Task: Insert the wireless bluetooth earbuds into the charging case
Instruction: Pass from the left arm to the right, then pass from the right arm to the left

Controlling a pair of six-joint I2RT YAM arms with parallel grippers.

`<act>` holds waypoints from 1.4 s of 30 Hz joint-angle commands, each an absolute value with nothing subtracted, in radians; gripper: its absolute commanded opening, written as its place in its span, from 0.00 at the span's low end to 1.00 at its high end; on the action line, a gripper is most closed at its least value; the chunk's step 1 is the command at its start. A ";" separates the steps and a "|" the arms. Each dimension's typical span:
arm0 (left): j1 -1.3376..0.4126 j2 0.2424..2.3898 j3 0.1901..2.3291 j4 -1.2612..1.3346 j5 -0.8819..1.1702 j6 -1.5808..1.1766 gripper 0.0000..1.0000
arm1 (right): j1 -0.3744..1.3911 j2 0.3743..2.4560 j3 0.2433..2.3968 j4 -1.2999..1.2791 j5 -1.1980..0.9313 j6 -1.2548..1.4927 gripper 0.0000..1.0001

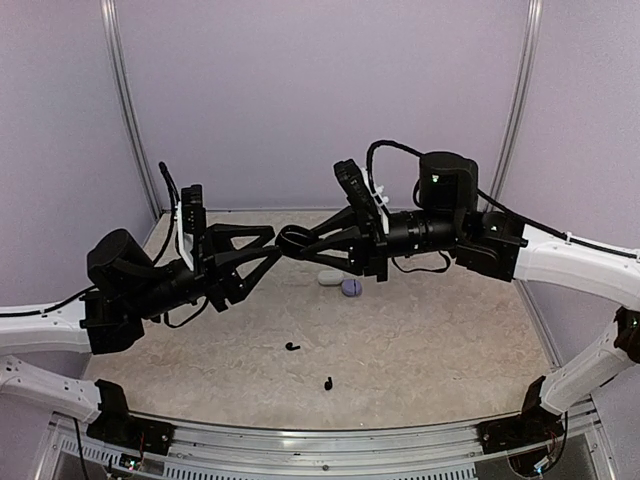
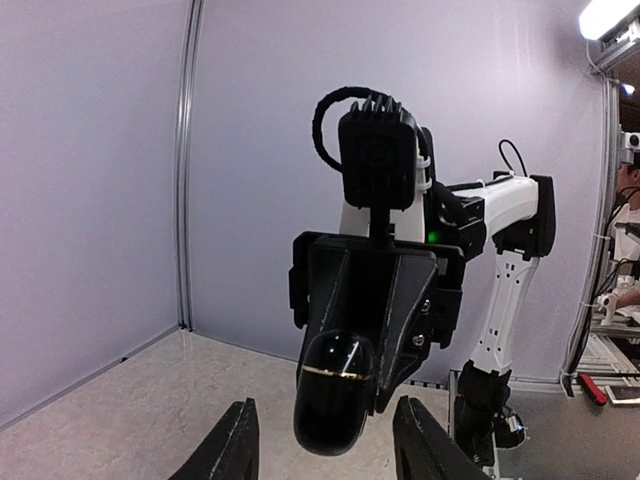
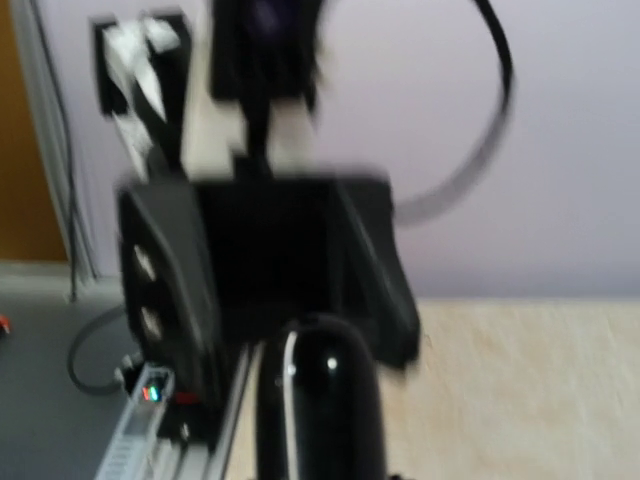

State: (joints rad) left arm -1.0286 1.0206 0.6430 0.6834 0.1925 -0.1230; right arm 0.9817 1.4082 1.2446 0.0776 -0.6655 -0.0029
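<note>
Earbuds: I'm only spotting two, both lying loose on the table [image 1: 450,340], at 6 o'clock from the grippers.
Axes: far black earbud [image 1: 291,347] is lying about 9-to-3 and near black earbud [image 1: 328,382] about 12-to-6. They're too tiny to call which end is which.
Black case [image 2: 333,400]: hanging mid-air, looking closed, with the right gripper [image 2: 360,360] clamping it.
Left gripper [image 1: 268,246]: fingers standing apart either side of the case.
Others: white case [image 1: 330,278] and lavender case [image 1: 352,287] are sitting side by side at 12 o'clock from the buds. I can't see what's in them.
</note>
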 commanded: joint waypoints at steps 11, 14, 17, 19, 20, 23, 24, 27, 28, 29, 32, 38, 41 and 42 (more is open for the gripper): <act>-1.009 1.075 0.922 0.041 0.330 0.022 0.37 | 0.976 1.445 1.425 -0.507 -0.539 -0.154 0.14; -1.009 1.110 0.924 0.071 0.362 0.005 0.37 | 0.981 1.463 1.442 -0.561 -0.565 -0.169 0.14; -1.009 1.134 0.926 0.089 0.389 0.005 0.36 | 0.986 1.472 1.452 -0.593 -0.566 -0.188 0.13; -1.009 1.149 0.928 0.089 0.395 0.005 0.34 | 0.988 1.475 1.458 -0.607 -0.577 -0.197 0.13; -1.009 1.154 0.929 0.088 0.400 0.004 0.34 | 0.988 1.476 1.460 -0.610 -0.578 -0.198 0.13; -1.009 1.167 0.927 0.086 0.414 0.013 0.33 | 0.989 1.480 1.465 -0.616 -0.584 -0.201 0.13; -1.009 1.172 0.927 0.083 0.420 0.018 0.34 | 0.990 1.482 1.467 -0.617 -0.587 -0.202 0.13; -1.009 1.186 0.931 0.074 0.425 0.021 0.34 | 0.989 1.486 1.470 -0.620 -0.595 -0.204 0.13; -1.009 1.189 0.931 0.074 0.425 0.022 0.34 | 0.990 1.488 1.471 -0.621 -0.598 -0.206 0.13; -1.009 1.193 0.930 0.075 0.425 0.023 0.34 | 0.989 1.488 1.471 -0.620 -0.601 -0.207 0.13; -1.009 1.198 0.930 0.082 0.425 0.024 0.30 | 0.992 1.488 1.474 -0.622 -0.604 -0.209 0.13; -1.008 1.194 0.924 0.100 0.438 0.029 0.10 | 0.990 1.465 1.462 -0.596 -0.606 -0.202 0.27; -1.001 1.174 0.906 0.146 0.450 0.008 0.07 | 0.985 1.425 1.420 -0.528 -0.578 -0.176 0.52; -0.998 1.166 0.897 0.169 0.451 0.004 0.06 | 0.978 1.406 1.394 -0.488 -0.575 -0.159 0.57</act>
